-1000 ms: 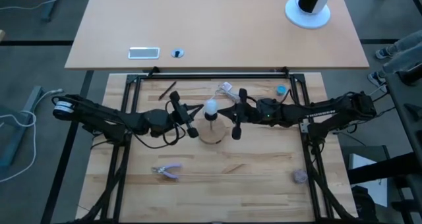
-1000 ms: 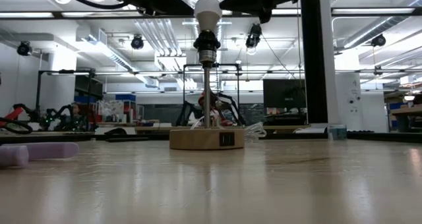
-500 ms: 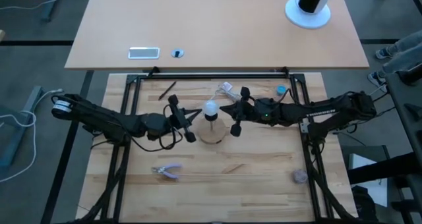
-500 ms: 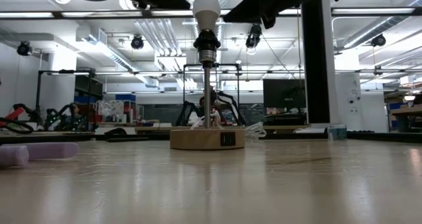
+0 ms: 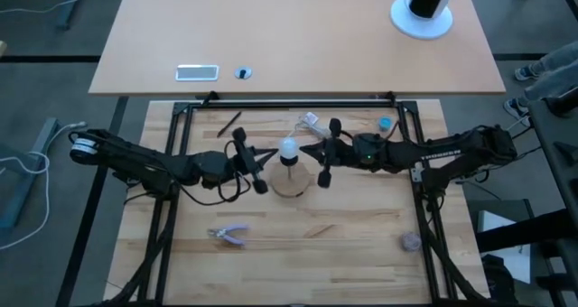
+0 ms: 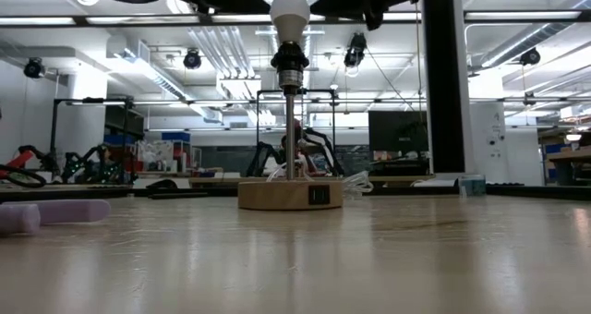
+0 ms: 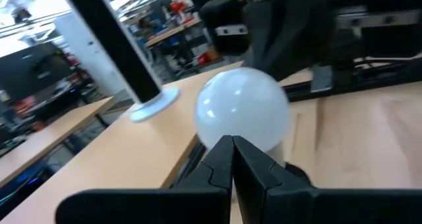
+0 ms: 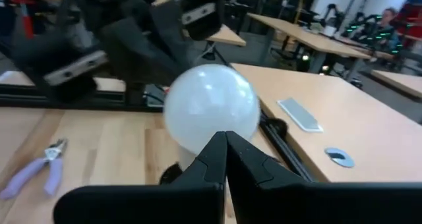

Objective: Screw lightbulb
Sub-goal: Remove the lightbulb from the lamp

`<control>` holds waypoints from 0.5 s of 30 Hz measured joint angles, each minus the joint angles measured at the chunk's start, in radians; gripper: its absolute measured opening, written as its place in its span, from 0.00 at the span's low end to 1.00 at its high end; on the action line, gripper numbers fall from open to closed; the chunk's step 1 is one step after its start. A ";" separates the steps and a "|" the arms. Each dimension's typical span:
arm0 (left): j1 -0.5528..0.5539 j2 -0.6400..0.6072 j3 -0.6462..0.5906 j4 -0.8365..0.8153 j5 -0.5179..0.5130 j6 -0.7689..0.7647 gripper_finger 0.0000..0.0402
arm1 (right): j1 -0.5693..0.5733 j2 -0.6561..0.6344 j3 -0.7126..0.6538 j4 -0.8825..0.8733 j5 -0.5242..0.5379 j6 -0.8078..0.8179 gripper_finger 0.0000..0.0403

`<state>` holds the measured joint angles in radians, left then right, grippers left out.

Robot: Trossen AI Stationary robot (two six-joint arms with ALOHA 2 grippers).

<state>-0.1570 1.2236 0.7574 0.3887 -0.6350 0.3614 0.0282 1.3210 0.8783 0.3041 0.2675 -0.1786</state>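
Note:
The white lightbulb (image 5: 288, 148) stands upright in the black socket (image 6: 290, 65) of a lamp. The lamp's thin rod rises from a round wooden disc (image 6: 290, 194) resting on the table's middle. My left gripper (image 5: 273, 153) is shut and points level at the globe (image 7: 242, 115) from the table's left. My right gripper (image 5: 305, 150) is also shut and points level at the globe (image 8: 211, 105) from the right. Both sets of fingertips are at globe height, very close to it. My left gripper's shut fingertips (image 7: 232, 159) stand level beside the globe's left side; I cannot tell whether they touch it. My right gripper's shut fingertips (image 8: 226, 155) stand level beside the globe's right side; I cannot tell whether they touch it.
Purple-handled pliers (image 5: 228, 234) lie near the front left and a greyish-purple ball (image 5: 411, 241) at the front right. The lamp's white cord with its plug, a black pen (image 5: 228, 124) and a small blue thing (image 5: 386, 124) lie along the far edge.

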 joint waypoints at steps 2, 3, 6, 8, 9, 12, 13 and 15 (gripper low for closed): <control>-0.002 0.000 0.000 0.002 0.026 0.000 0.00 | -0.009 0.002 0.000 0.000 0.026 0.001 0.00; -0.005 0.000 0.000 0.002 0.030 0.000 0.00 | -0.012 0.002 0.000 -0.001 0.038 0.001 0.00; -0.011 0.000 0.000 -0.001 0.010 -0.001 0.00 | -0.015 -0.006 0.000 -0.033 0.047 -0.003 0.00; -0.015 0.000 0.000 -0.006 -0.022 -0.003 0.00 | -0.015 -0.023 0.000 -0.071 0.049 0.001 0.00; -0.019 0.000 0.000 -0.010 -0.035 -0.003 0.00 | -0.014 -0.030 0.000 -0.090 0.049 0.013 0.00; -0.019 0.000 0.000 -0.044 -0.057 -0.025 0.00 | -0.012 -0.042 -0.005 -0.133 0.045 0.042 0.00; -0.019 0.000 0.000 -0.064 -0.058 -0.045 0.00 | -0.013 -0.042 -0.013 -0.134 0.044 0.047 0.00; -0.019 0.000 0.000 -0.119 -0.059 -0.094 0.00 | -0.013 -0.040 -0.030 -0.134 0.040 0.054 0.00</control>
<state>-0.1761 1.2232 0.7578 0.2699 -0.6937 0.2678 0.0154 1.2812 0.8484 0.1701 0.3070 -0.1241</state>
